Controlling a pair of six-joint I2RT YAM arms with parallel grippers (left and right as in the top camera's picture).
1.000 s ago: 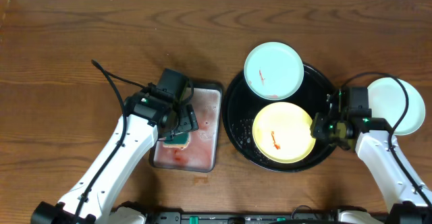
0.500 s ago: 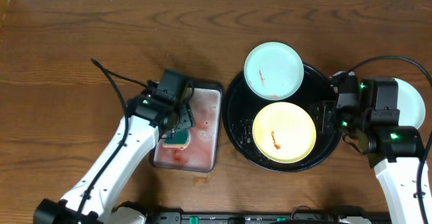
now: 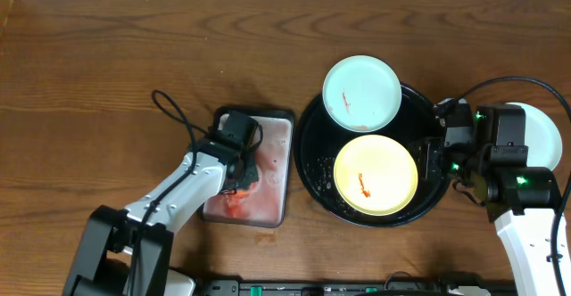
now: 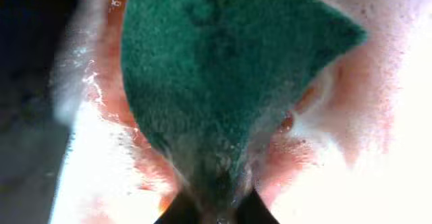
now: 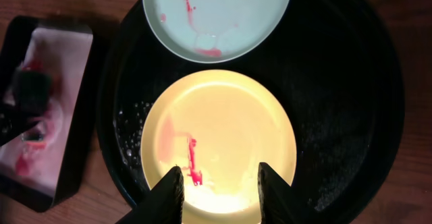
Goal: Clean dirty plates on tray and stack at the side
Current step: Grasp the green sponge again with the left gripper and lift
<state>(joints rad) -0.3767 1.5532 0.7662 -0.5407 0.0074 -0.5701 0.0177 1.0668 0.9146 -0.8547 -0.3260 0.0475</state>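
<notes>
Green sponge (image 4: 223, 69) pinched in left gripper (image 4: 216, 212) over the grey pan (image 3: 272, 153); right gripper (image 5: 219, 190) partly open above the yellow plate (image 5: 223, 126).

Left gripper clamps the sponge at its narrow end, and the sponge is pressed into red-tinged foamy water in the pan. The pan sits on the wood table (image 3: 89, 64) just left of the tray (image 3: 312, 144). Right gripper fingers are apart with nothing between them, over the yellow plate's near edge; can't tell from the wrist view if they touch it. Yellow plate lies flat in the black tray with a red smear near its centre. Mint plate (image 3: 360, 94), red-smeared, rests on the tray's far rim just beside the yellow one. Second mint plate (image 3: 540, 135) is on the table right of the tray, partly hidden by the right arm.
</notes>
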